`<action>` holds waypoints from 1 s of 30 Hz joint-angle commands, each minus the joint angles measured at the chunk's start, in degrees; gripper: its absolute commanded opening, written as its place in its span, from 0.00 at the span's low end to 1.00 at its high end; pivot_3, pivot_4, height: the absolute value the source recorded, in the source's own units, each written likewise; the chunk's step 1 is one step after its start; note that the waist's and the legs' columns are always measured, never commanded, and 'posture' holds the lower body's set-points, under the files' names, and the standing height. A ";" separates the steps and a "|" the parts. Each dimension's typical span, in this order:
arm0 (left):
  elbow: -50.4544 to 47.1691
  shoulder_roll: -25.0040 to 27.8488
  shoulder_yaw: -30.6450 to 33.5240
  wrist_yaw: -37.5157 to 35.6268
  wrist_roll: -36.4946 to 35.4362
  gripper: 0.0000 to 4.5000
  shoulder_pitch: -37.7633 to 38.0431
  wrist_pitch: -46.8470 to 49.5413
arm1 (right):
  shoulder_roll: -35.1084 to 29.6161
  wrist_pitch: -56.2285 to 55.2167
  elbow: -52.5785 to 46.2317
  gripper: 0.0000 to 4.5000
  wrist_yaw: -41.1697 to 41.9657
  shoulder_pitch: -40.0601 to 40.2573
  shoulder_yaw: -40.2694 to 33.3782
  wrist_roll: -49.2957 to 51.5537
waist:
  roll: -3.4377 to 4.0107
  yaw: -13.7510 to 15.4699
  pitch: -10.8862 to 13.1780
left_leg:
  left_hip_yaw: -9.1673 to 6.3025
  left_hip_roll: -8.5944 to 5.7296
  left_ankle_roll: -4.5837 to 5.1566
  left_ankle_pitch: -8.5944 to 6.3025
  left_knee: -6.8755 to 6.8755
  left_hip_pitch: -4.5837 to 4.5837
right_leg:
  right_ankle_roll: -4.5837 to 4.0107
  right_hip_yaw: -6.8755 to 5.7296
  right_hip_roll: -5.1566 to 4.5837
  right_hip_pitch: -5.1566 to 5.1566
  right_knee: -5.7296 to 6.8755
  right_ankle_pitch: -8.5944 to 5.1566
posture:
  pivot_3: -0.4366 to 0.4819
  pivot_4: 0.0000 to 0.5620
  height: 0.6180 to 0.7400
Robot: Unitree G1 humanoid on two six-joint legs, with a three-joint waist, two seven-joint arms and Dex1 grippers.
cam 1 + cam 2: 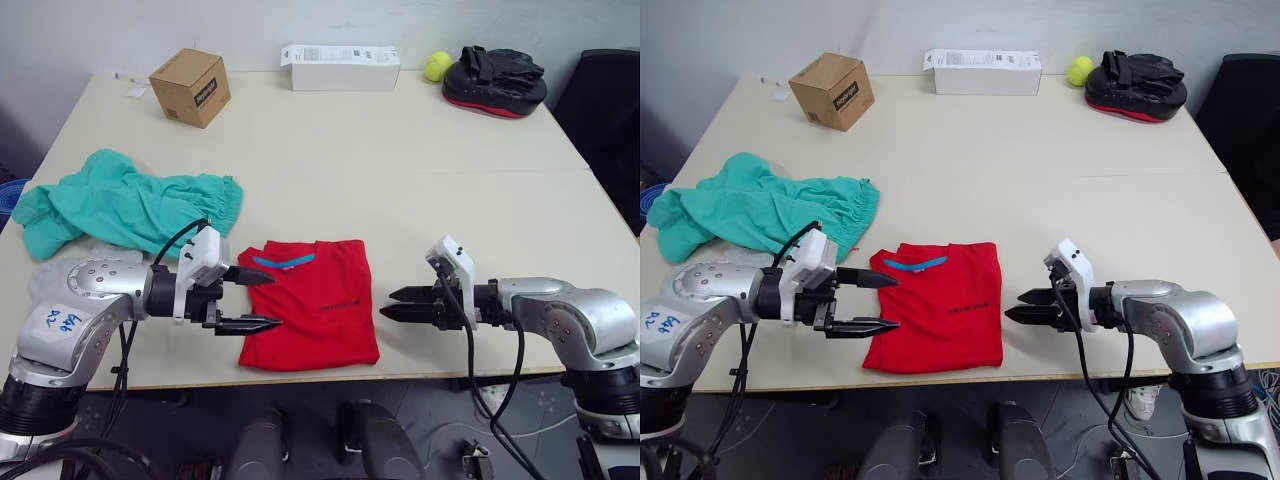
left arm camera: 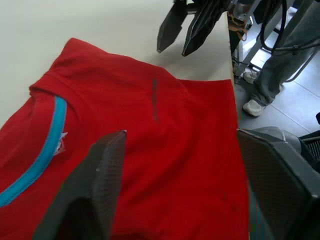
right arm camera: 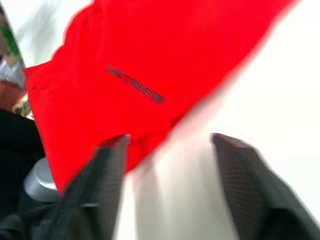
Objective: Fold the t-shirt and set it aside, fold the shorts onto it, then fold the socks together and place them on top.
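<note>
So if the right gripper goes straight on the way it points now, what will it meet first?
Most likely the t-shirt. The right gripper is open and points across the table toward the shirt's near side edge, with a bare strip of table between. Its height above the table is hard to judge, so it may pass just over the cloth.

You're looking at a big cream tabletop (image 1: pixel 400 170) pushed up against a plain pale wall (image 1: pixel 300 20). Along the far edge there's a cardboard box (image 1: pixel 190 87) toward the far left corner, a long white carton (image 1: pixel 340 68) around the middle, and a tennis ball (image 1: pixel 437 66) just beside a black-and-red padded mitt (image 1: pixel 496 82) toward the far right corner. A dark chair (image 1: pixel 605 110) sits off the right edge. Below the near edge, grey floor (image 2: pixel 295 100), and a person's trouser leg and white shoe (image 2: pixel 254 106).
</note>
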 commanded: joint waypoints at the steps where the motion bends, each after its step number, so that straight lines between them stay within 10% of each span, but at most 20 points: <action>1: -2.10 -0.26 1.52 1.83 -0.91 1.00 0.34 -0.76 | 3.35 3.23 0.87 0.93 -1.76 -1.84 -0.79 3.04 | 0.00 -0.08 0.00 | 0.00 0.00 0.00 0.00 -0.04 -0.01 | 0.00 0.00 0.00 -0.02 -0.01 0.00 | 0.48 0.27 1.00; 18: -1.57 1.80 1.93 3.83 -0.93 1.00 -0.21 -1.55 | 19.80 7.76 17.66 1.00 -6.69 -9.89 6.89 1.27 | -0.27 -1.32 -0.23 | 0.05 0.07 -0.17 0.00 -0.23 0.29 | -0.11 0.00 0.10 0.12 0.08 -0.06 | 0.48 0.27 1.00; 30: -0.91 1.59 0.71 4.38 -0.40 1.00 -0.86 -2.70 | 20.35 7.69 21.56 0.19 -7.52 -10.71 2.44 1.88 | -0.31 -1.67 -0.25 | 0.12 0.06 -0.48 0.19 -0.98 0.61 | -0.23 0.01 0.15 0.12 0.03 -0.13 | 0.48 0.27 1.00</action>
